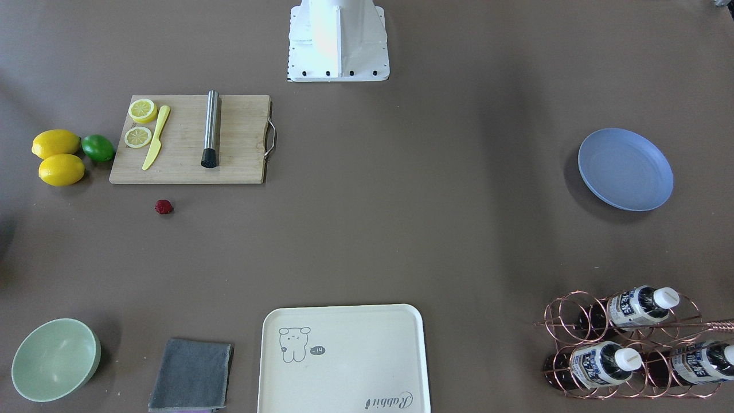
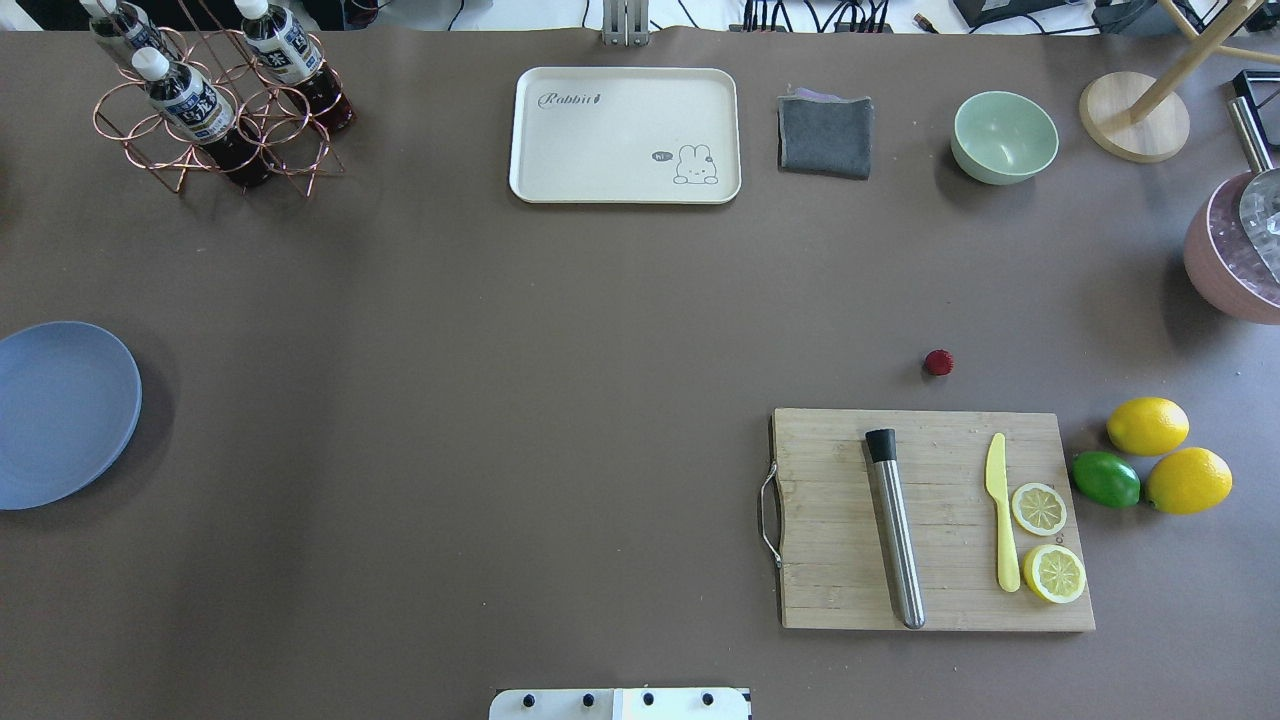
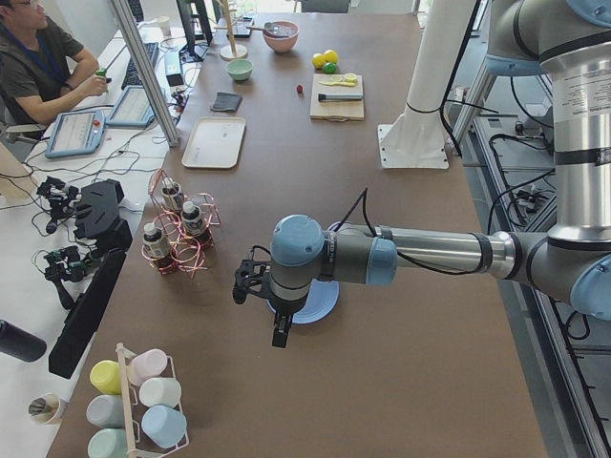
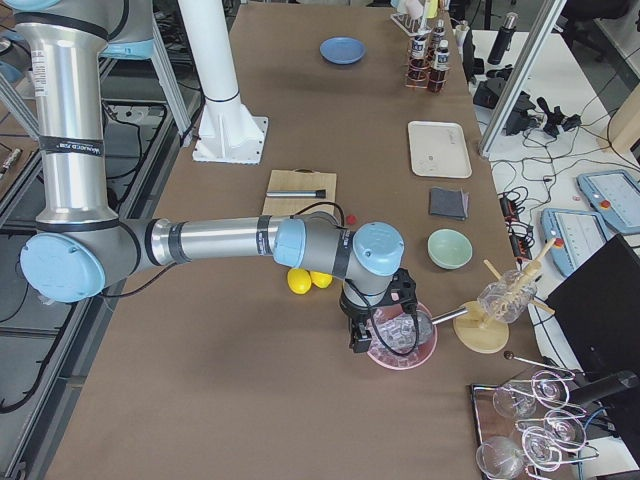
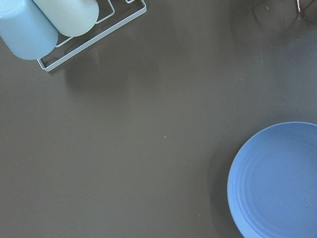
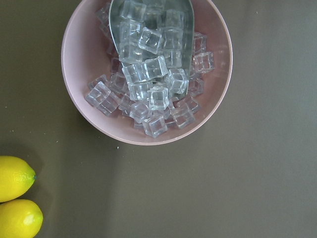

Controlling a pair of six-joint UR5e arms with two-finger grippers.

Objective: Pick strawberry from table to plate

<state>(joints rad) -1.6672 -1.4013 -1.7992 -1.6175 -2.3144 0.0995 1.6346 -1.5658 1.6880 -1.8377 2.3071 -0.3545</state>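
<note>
Notes strawberry on tabletop, just off cutting board at twelve o'clock, plate away at nine. Judges it light, soft, roll-prone; advises gentle pinch across middle. Jaws open, left gripper and right gripper.

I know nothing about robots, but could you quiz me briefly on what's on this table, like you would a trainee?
1. True or false: the strawberry lies on the table, off the cutting board.
2. Which stands nearest the plate? A) bottle rack B) lime C) grey cloth
3. How many lemon slices are on the board?
Key: 1 true; 2 A; 3 two.
</note>
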